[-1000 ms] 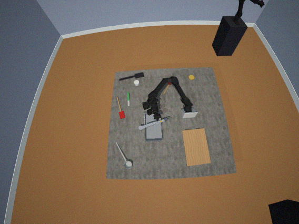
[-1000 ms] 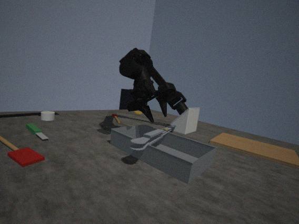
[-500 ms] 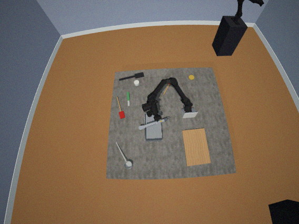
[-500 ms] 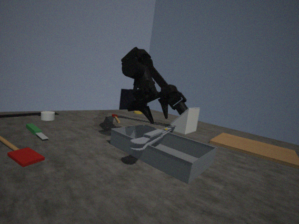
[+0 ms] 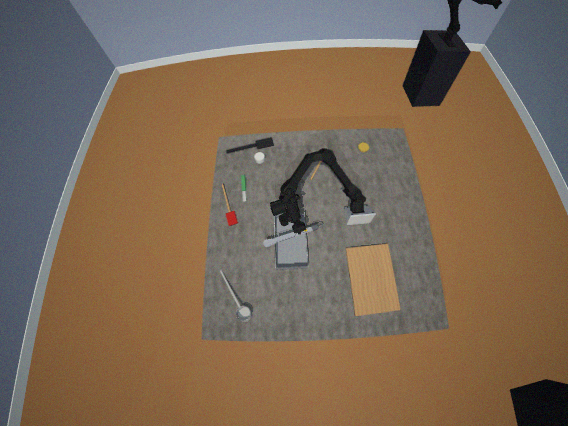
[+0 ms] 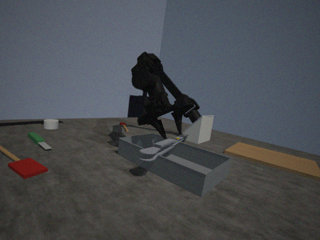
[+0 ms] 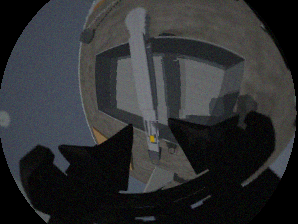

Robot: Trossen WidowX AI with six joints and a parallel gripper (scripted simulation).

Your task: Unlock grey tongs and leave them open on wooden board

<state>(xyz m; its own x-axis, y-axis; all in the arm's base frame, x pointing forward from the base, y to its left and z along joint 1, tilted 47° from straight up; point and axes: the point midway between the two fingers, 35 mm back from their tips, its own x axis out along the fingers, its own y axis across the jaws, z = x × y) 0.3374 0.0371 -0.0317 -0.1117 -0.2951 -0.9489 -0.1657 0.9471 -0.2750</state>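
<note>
Tongs of grey metal-looking make (image 5: 280,239) (image 6: 159,147) (image 7: 142,75), long and narrow with a yellow mark close to one end, lie across the rectangular grey roasting tin (image 5: 292,263) (image 6: 183,173) (image 7: 103,82), bridging its long walls and jutting out past both of them. Their rounded, paler end hangs over one side; the darker, thinner end reaches over the other. The two arms of the tongs lie close together. Beneath them the tin is shallow and open-topped, with straight walls and a flat, lighter bottom; shadows fall across its inside, and I see nothing else lying in it.

Over the tin hangs the black claw (image 5: 298,227) (image 6: 172,136) (image 7: 150,123), pointing down. Its fingers stand a bit more than halfway apart, one to each side of the tongs near the yellow mark, and it has hold of nothing. Whether either finger touches the tongs I cannot tell.

The flat rectangular wooden board (image 5: 373,280) (image 6: 270,158) lies on the grey mottled surface (image 5: 320,310) (image 6: 112,208), well apart from the tin, with nothing on it. A small white round cup-like thing (image 5: 259,157) (image 6: 50,124) stands near a black flat-headed tool (image 5: 264,143); what it may contain is too small to tell.
</note>
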